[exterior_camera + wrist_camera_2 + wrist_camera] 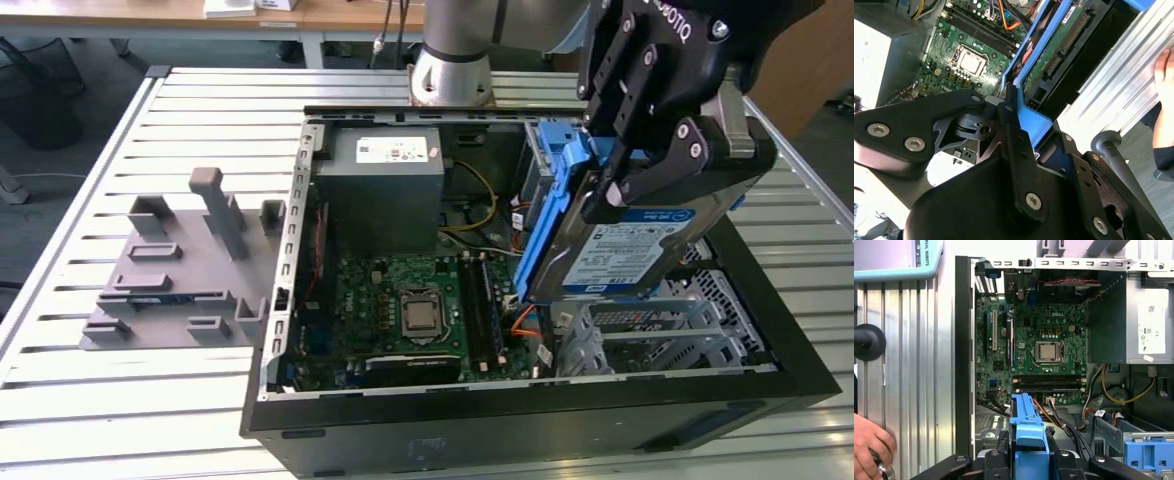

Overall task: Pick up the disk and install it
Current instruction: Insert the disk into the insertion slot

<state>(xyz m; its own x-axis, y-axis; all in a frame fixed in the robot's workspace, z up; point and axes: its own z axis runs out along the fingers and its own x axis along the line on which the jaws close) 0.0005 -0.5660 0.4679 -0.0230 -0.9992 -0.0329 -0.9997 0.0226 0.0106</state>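
The disk point(638, 250), silver-black with a white-and-blue label, sits clipped in a blue carrier frame point(550, 225). It hangs tilted on edge over the exterior view's right part of the open computer case point(534, 420). My gripper point(661, 185) is shut on the disk's upper end, coming down from above. In the second wrist view the gripper point(1019, 130) clamps the blue carrier frame point(1034, 120), and the disk is seen edge-on. In the first wrist view the carrier frame point(1026, 422) sticks out between the fingers point(999, 460), above the motherboard.
Inside the case lie the motherboard point(414, 300), a grey power-supply box point(387, 190) and a grey metal drive bay point(667, 330) below the disk. A grey fixture point(187, 270) stands on the slatted table at the exterior view's left. A person's hand point(869, 445) rests beside the case.
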